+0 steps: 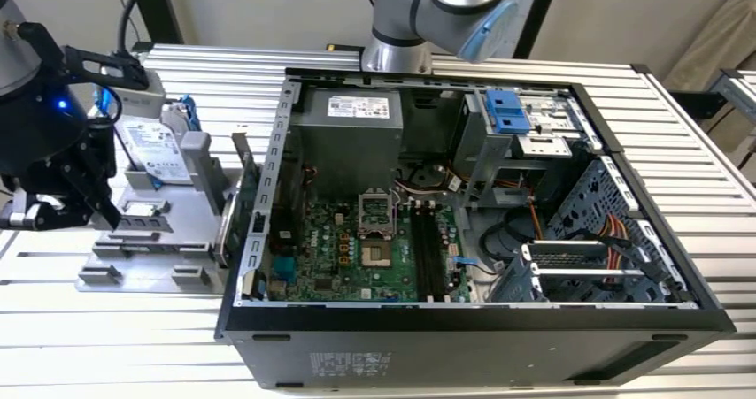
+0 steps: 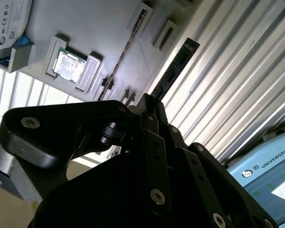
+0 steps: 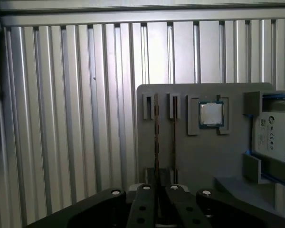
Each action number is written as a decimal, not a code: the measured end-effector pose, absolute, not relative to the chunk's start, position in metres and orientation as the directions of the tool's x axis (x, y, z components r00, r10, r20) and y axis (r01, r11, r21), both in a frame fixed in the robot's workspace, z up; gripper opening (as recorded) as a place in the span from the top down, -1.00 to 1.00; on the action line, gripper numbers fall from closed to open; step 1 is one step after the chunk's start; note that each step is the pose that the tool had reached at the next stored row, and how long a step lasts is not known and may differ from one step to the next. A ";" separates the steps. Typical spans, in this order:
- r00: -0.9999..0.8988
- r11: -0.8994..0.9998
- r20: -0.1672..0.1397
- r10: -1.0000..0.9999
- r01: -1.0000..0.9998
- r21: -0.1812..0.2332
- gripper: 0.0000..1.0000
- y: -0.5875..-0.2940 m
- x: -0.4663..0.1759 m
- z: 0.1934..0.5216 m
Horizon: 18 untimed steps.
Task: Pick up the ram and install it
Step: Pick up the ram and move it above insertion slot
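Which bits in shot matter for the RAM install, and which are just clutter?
Job:
- ram, held up out of the gray holder
- gripper, closed on it
- black motherboard slots

Lying about:
- processor chip
- hard drive
- second stick, in the gray holder

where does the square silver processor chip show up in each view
Exterior view: the processor chip lies on the grey holder at the exterior view's left.
First wrist view: the processor chip sits in a recess of the grey holder.
Second wrist view: the processor chip sits in that same recess.
Shared landmark: the blue-framed hard drive beside it.
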State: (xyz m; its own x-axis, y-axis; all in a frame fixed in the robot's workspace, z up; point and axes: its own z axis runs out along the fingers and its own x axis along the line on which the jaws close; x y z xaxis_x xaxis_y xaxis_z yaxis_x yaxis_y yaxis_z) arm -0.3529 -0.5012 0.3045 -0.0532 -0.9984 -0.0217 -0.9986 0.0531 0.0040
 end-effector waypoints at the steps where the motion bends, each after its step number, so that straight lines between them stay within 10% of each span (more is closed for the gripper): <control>1: -0.053 0.053 -0.022 -0.998 -0.999 0.004 1.00 -0.501 -0.353 0.306; 18: -0.053 0.053 -0.022 -0.998 -0.999 0.004 1.00 -0.501 -0.353 0.324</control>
